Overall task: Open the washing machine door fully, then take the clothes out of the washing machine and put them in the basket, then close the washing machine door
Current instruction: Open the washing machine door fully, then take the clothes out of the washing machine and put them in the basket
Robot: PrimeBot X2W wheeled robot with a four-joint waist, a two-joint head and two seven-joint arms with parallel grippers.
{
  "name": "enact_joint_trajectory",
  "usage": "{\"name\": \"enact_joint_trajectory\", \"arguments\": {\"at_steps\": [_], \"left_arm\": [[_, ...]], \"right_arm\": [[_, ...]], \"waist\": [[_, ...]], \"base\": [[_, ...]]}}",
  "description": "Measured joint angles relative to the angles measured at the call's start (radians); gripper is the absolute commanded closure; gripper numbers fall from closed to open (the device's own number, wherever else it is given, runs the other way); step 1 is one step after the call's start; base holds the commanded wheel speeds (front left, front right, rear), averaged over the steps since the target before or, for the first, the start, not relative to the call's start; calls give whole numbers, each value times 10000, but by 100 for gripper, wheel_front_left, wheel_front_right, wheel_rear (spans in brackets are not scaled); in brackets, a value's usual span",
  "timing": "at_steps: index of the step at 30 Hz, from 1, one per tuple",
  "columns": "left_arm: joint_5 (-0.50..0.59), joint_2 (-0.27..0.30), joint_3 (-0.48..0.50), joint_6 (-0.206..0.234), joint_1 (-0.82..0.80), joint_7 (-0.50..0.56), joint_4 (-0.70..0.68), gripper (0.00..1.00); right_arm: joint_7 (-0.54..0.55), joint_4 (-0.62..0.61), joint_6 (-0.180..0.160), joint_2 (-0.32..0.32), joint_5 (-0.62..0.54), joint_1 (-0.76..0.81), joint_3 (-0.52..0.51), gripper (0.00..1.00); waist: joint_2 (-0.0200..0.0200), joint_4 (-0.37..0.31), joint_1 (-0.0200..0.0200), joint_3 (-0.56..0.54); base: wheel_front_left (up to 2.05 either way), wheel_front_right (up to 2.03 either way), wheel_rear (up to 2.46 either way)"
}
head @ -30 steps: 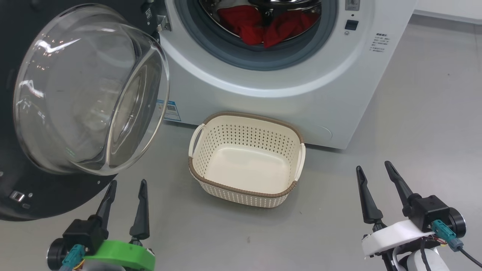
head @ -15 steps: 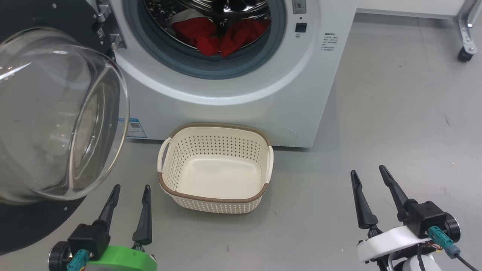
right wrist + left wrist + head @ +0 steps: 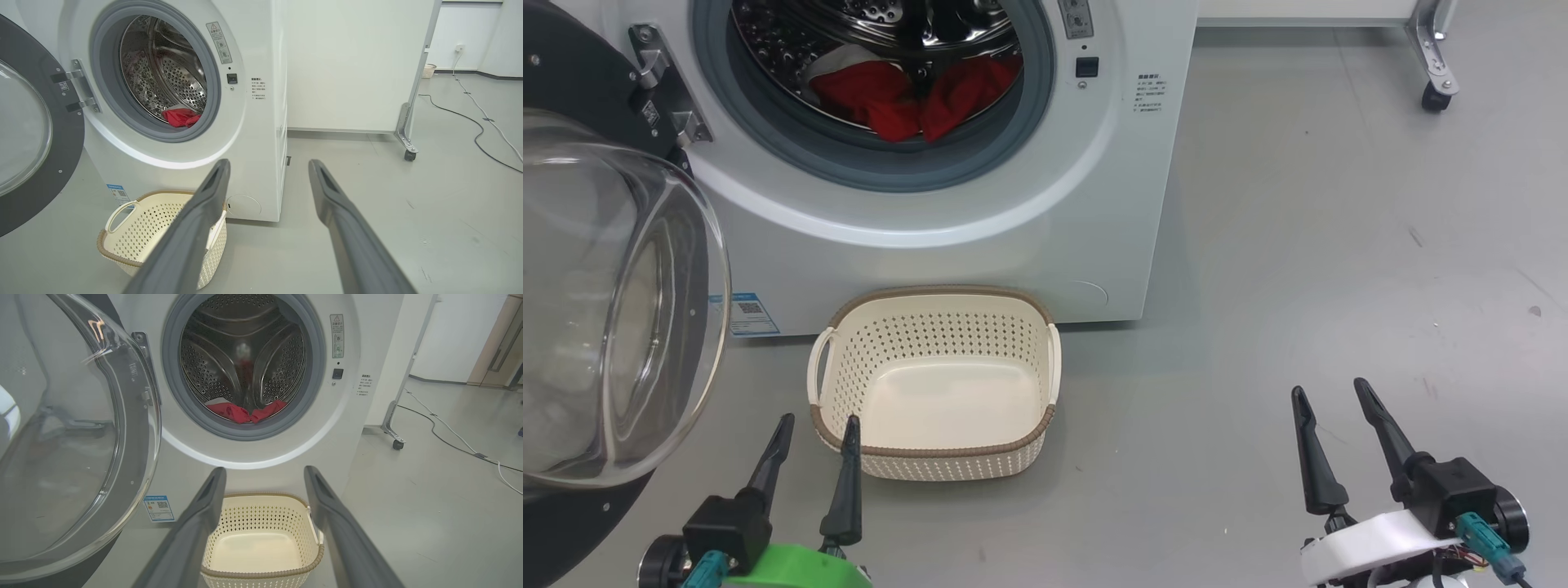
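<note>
Left tool and right tool gape wide, empty.

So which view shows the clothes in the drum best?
Head view: the clothes appear largest, two red heaps plus pale fabric. The left wrist view shows them as a thin red strip; the right wrist view, a small oblique patch.

We see clothes inside the washing machine, door open left, basket nearer, our left gripper spread.
</note>
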Motion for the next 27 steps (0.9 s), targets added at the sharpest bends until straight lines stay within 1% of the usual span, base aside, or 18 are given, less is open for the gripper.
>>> {"name": "enact_joint_trajectory", "arguments": {"at_steps": [3, 27], "left_arm": [[2, -4, -125, 0, 0, 12, -27, 0], [94, -6, -209, 69, 25, 98, -96, 0]], "right_arm": [[0, -90, -128, 4, 2, 123, -81, 0], [0, -272, -240, 19, 94, 243, 94, 0]], "waist": [[0, -66, 0, -2], [0, -36, 0, -85]], "base": [[0, 0, 0], [0, 0, 0]]}}
